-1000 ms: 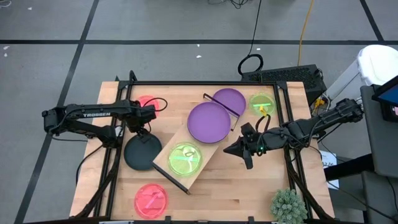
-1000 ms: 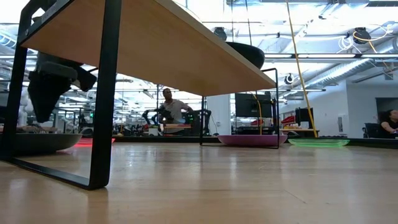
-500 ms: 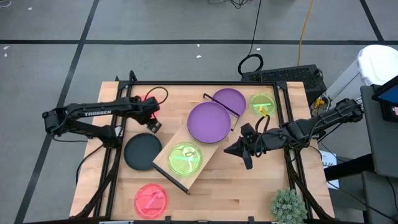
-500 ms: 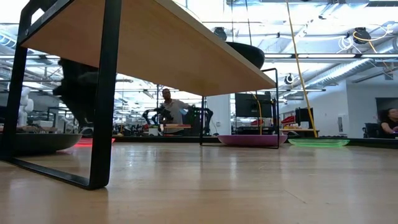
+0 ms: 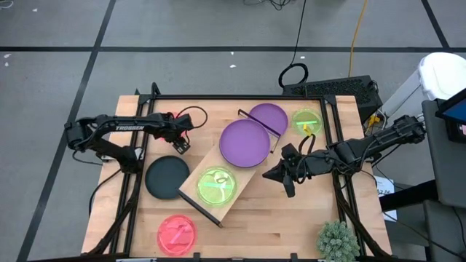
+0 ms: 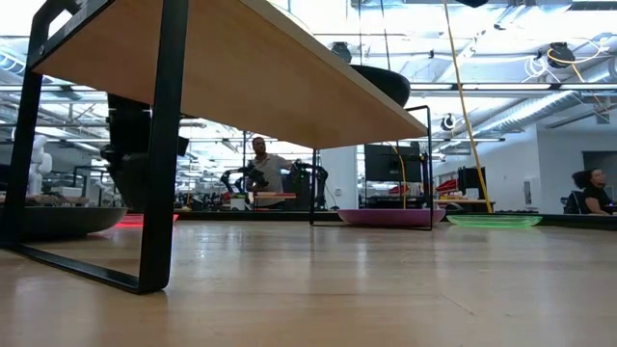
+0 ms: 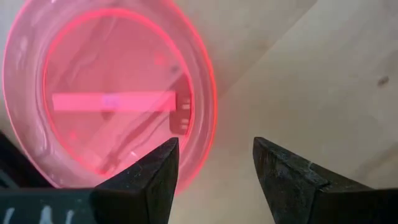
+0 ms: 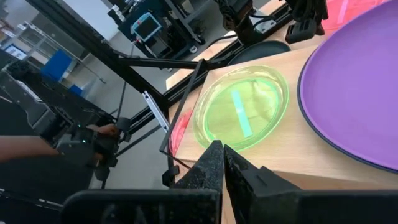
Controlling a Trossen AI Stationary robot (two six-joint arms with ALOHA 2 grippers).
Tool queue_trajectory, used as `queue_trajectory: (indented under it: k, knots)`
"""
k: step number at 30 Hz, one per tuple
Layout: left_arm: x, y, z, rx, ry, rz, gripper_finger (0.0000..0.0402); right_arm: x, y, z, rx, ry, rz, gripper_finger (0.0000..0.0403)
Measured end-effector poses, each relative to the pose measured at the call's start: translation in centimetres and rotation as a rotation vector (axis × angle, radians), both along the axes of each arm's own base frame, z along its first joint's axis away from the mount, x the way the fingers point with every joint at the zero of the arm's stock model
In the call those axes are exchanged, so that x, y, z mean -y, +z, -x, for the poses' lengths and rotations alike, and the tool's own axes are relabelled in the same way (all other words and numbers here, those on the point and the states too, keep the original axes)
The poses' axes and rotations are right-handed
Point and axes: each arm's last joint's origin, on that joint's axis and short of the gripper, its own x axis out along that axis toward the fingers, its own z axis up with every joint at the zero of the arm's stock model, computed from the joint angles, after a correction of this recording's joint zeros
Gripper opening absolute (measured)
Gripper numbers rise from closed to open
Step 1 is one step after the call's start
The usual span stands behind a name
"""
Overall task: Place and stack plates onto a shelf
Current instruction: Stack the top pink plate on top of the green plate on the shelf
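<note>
The shelf (image 5: 226, 175) lies slantwise on the table and carries a purple plate (image 5: 245, 143) and a lime-green plate (image 5: 216, 185). On the tabletop rest a second purple plate (image 5: 268, 116), a lime-green plate (image 5: 306, 121), a dark plate (image 5: 166, 177) and a pink plate (image 5: 177, 233). Another pink plate (image 7: 106, 93) lies at the far left, mostly hidden under my left arm in the high view. My left gripper (image 7: 214, 168) points down, open, above that plate's rim and touches nothing. My right gripper (image 5: 273, 175) hovers shut to the right of the shelf.
A spiky green plant (image 5: 337, 240) stands at the near right corner. Black frame rails (image 5: 338, 145) run along the table's sides. In the low view the shelf's black leg (image 6: 159, 145) stands close in front, and people sit in the room behind.
My left gripper has moved toward the table's right, away from the dark plate's far edge, and sunk a little. It has tipped to point more steeply down and has stayed open. Its arm now covers the far-left pink plate in the high view.
</note>
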Motion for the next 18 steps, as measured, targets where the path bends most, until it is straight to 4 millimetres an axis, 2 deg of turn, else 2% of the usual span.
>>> queue_trajectory:
  k: [10,18]
  knots:
    - [-0.4,-1.2,-0.6,-0.036,0.001,-0.02,0.0211,0.2,-0.2,0.0,-0.019,-0.006,0.005,0.0]
    - [-0.7,-1.3,-0.8,-0.044,0.023,-0.08,0.0211,0.3,-0.1,0.0,-0.017,-0.014,-0.002,0.0]
